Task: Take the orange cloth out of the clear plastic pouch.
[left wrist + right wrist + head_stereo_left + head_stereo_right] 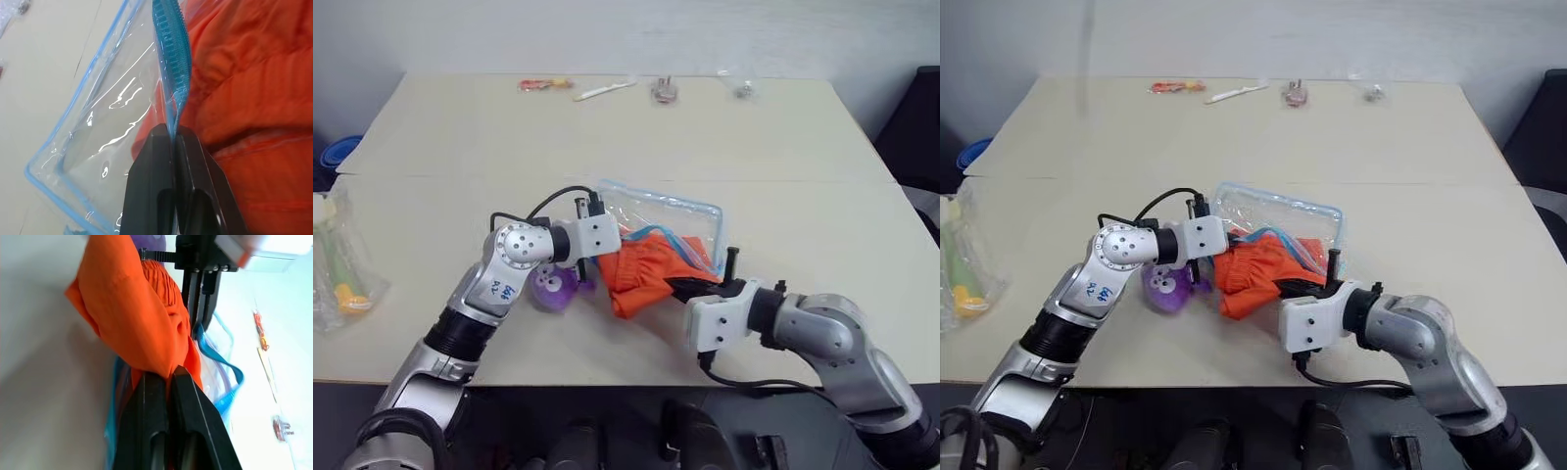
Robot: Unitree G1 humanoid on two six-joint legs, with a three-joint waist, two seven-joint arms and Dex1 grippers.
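The left pincer (173, 139) is pressed together on the blue zip edge of the pouch (677, 217), anchoring it so the bag stays put on the bench (607, 127). Facing it, the right pincer (168, 377) pinches a fold of the orange cloth (646, 274), which bulges mostly out of the pouch mouth between the two pincers, ready for pulling free.

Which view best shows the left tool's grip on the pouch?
The left wrist view: the left tool is shut on the blue zip edge of the clear plastic pouch, with the orange cloth beside it. The head views show the pouch whole, grip hidden. The right wrist view shows those fingers from afar.
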